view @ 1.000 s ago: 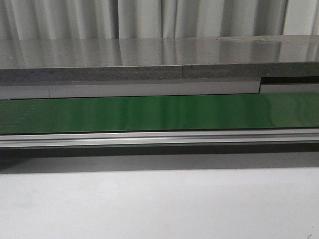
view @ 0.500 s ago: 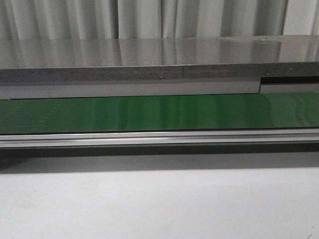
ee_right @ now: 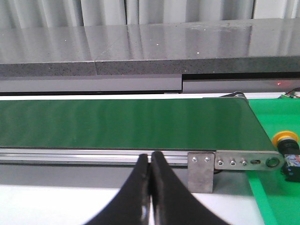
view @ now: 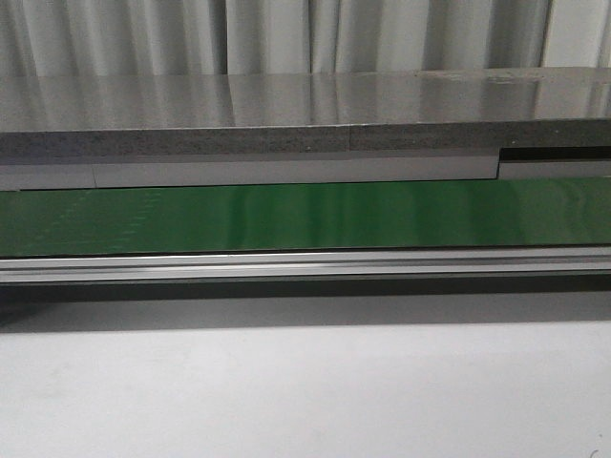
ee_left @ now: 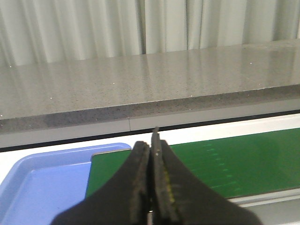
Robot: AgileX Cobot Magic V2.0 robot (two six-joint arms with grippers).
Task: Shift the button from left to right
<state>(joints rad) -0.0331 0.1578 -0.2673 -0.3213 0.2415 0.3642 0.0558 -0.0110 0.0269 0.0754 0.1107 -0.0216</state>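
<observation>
One button (ee_right: 286, 138) shows, its yellow cap on a black body, sitting just past the right end of the single green conveyor belt (view: 305, 218), on a green surface (ee_right: 276, 197). One blue tray (ee_left: 42, 183) lies at the belt's left end. No writing is readable. Both the left gripper (ee_left: 151, 154) and the right gripper (ee_right: 150, 164) have fingers pressed together, holding nothing. A grey stone counter (view: 305, 110) and pale curtains (view: 286, 36) stand behind; a white table (view: 305, 391) lies in front.

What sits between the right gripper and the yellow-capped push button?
The bracketed end of the green conveyor belt lies between the shut right gripper and the yellow-capped push button, which stands beyond it on a green surface.
</observation>
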